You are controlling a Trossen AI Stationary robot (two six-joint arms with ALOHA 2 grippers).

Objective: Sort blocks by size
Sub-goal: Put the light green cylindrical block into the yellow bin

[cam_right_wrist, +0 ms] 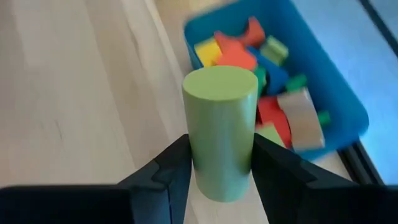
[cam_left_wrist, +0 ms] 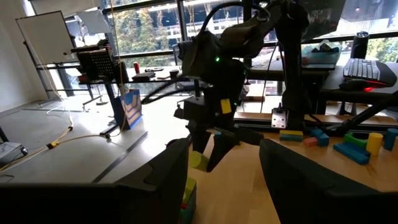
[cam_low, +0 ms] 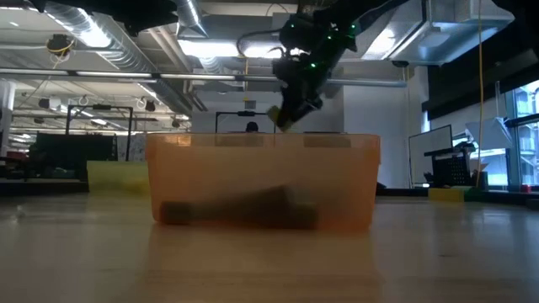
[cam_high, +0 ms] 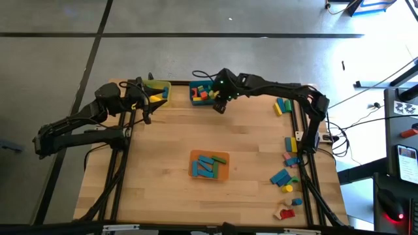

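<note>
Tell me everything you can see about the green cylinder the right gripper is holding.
The green cylinder is a plain, smooth, pale green block with a flat round end, apparently painted wood. The right gripper clamps it between its two dark fingers, which press its sides. It hangs above the table beside the blue bin of mixed blocks, touching nothing else.

Counted on the tabletop (cam_high: 163, 143): three bins, namely one yellow bin (cam_high: 157, 91), one teal bin (cam_high: 202, 93), one orange bin (cam_high: 209, 165). Two arms, each with one end effector: left end effector (cam_high: 145, 104), right end effector (cam_high: 220, 106). One green cylinder block (cam_right_wrist: 221, 130) clamped in the right end effector. Roughly five blue blocks (cam_high: 208, 164) in the orange bin. About a dozen loose blocks (cam_high: 287, 176) along the right edge; exact number not determinable. Mixed blocks in the teal bin too crowded to count.
</note>
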